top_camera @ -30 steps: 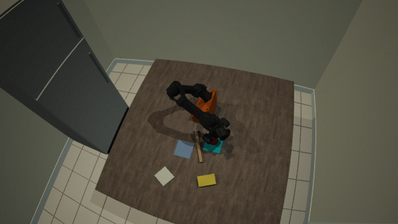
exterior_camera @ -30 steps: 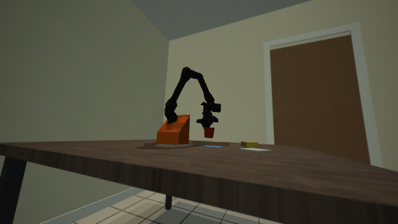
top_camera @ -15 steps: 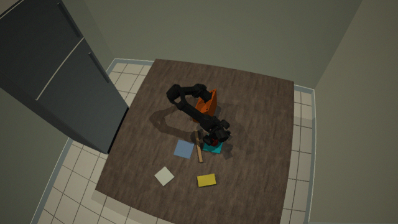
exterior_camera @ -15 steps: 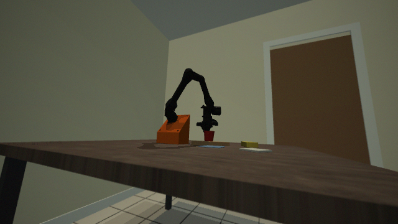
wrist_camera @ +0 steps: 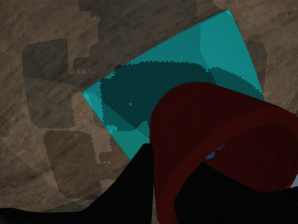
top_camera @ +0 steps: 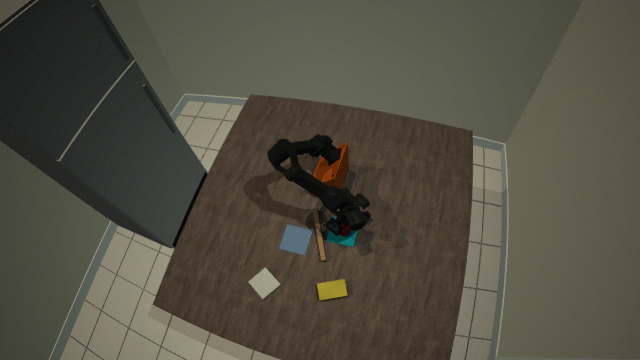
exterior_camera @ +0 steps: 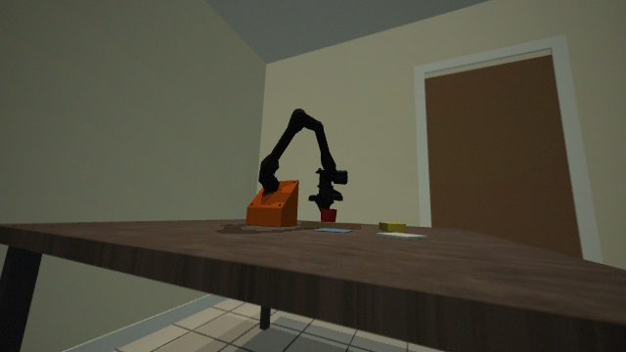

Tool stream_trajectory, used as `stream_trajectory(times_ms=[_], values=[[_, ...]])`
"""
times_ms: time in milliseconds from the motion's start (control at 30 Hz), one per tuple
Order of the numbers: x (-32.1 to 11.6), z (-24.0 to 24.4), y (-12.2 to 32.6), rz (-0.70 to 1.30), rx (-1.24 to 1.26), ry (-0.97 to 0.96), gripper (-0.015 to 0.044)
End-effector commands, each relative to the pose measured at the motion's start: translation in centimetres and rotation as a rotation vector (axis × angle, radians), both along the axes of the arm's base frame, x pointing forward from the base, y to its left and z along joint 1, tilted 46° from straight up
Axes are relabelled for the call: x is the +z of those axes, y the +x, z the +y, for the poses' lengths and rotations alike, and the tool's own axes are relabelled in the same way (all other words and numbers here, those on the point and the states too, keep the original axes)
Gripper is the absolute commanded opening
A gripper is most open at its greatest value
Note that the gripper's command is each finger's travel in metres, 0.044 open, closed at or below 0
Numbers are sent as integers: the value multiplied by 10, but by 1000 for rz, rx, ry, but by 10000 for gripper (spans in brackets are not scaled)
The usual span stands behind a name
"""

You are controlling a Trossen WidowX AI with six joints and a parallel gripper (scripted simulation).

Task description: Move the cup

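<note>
Brown wooden table (top_camera: 410,200) holds pads. Gripper (exterior_camera: 327,201) clenched on red cup (exterior_camera: 329,215), low over teal pad (wrist_camera: 193,63). Blue pad (top_camera: 296,239) left, past wooden stick (top_camera: 320,240).

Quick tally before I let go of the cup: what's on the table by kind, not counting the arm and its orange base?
Flat pads: 3: teal, blue, white
Cups: 1: red, held in the gripper
Wooden sticks: 1
Yellow blocks: 1
Total: 6
</note>
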State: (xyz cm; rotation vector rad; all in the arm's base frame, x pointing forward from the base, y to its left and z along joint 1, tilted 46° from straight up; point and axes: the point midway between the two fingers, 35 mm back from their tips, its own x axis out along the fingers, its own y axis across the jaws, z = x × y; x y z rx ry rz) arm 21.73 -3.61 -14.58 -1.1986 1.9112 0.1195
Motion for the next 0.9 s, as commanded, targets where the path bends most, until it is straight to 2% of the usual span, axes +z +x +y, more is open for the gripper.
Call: stream_trajectory(times_ms=[0, 200, 367, 867], values=[[0, 0, 0, -1, 0, 0, 0], [0, 0, 0, -1, 0, 0, 0], [0, 0, 0, -1, 0, 0, 128], [10, 11, 4, -1, 2, 1, 128]])
